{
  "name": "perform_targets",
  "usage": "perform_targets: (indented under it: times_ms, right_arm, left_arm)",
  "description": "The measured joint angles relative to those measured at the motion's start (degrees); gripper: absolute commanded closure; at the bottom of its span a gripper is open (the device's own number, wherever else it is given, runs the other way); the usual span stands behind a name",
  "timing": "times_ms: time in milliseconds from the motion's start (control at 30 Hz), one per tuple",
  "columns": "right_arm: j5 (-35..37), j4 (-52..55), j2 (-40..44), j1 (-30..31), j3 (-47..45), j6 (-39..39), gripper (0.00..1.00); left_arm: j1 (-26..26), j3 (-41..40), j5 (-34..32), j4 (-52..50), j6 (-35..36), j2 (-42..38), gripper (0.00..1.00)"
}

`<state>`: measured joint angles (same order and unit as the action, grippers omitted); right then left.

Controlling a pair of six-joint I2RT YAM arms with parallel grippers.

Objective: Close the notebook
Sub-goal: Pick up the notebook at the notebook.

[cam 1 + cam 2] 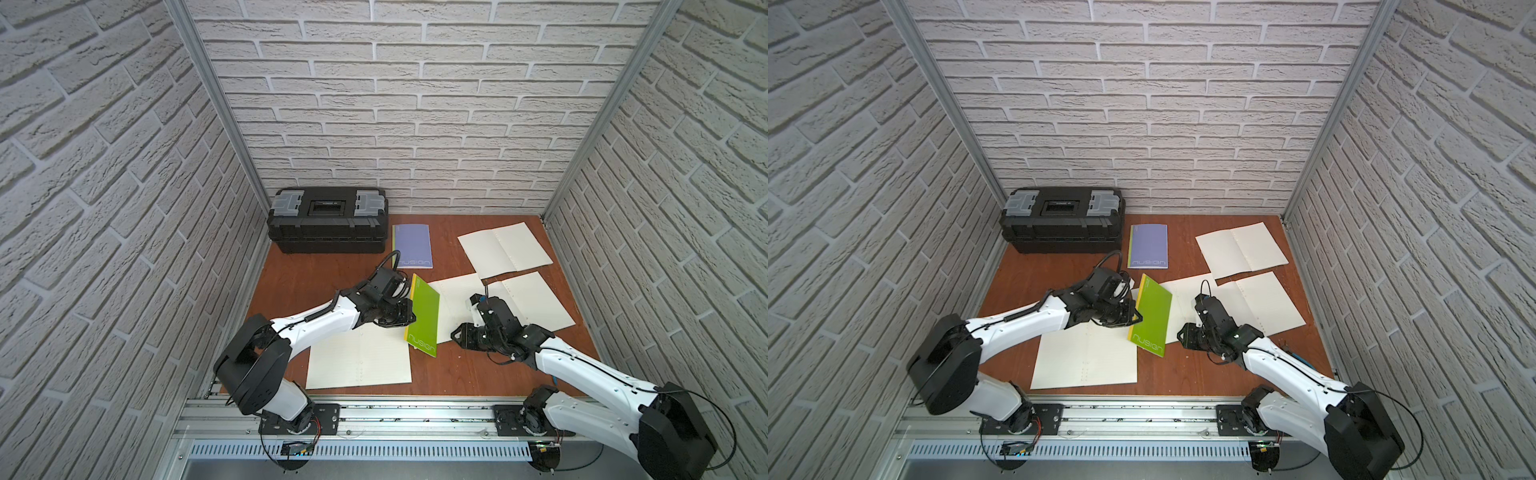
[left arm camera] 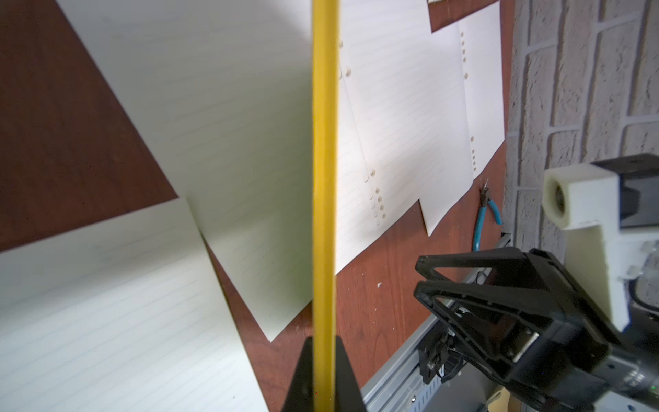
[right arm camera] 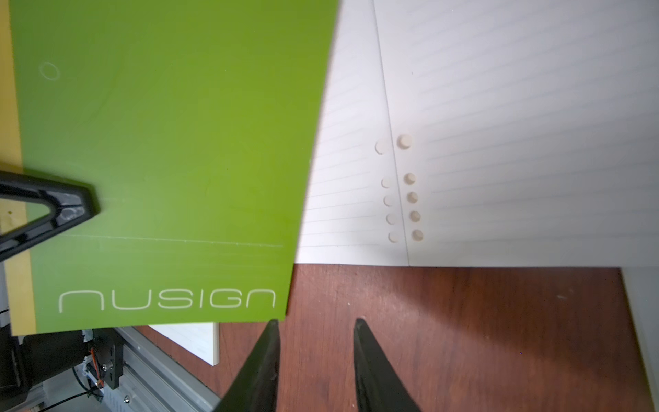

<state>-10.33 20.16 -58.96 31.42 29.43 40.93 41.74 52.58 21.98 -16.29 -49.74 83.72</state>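
Observation:
The notebook's green cover [image 1: 424,320] [image 1: 1152,316] marked "nusign" stands tilted up above white lined pages [image 1: 455,305] in the middle of the table. My left gripper [image 1: 410,311] [image 2: 324,342] is shut on the cover's yellow-edged left side [image 2: 324,178], one black finger [image 3: 53,210] lying across the green face [image 3: 160,160]. Just right of the cover's near corner, my right gripper [image 1: 455,334] [image 3: 315,323] is open, with only bare wood between its fingers.
A black toolbox [image 1: 328,220] stands at the back left with a closed purple notebook [image 1: 412,246] beside it. Open notebooks lie at the back right [image 1: 505,249], the middle right [image 1: 536,303] and the front [image 1: 359,361]. Blue-handled pliers [image 2: 481,217] lie by the right wall.

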Motion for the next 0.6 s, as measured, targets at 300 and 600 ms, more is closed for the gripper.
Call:
perform_targets:
  times_ms: [300, 600]
  right_arm:
    - [1.0, 1.6, -1.2, 0.0, 1.6, -1.1, 0.64]
    - [0.7, 1.4, -7.9, 0.0, 4.8, -1.8, 0.65]
  left_arm:
    - [-13.2, 0.0, 2.0, -8.5, 4.7, -9.7, 1.00]
    - [-27.1, 0.0, 7.7, -15.1, 10.2, -10.6, 1.00]
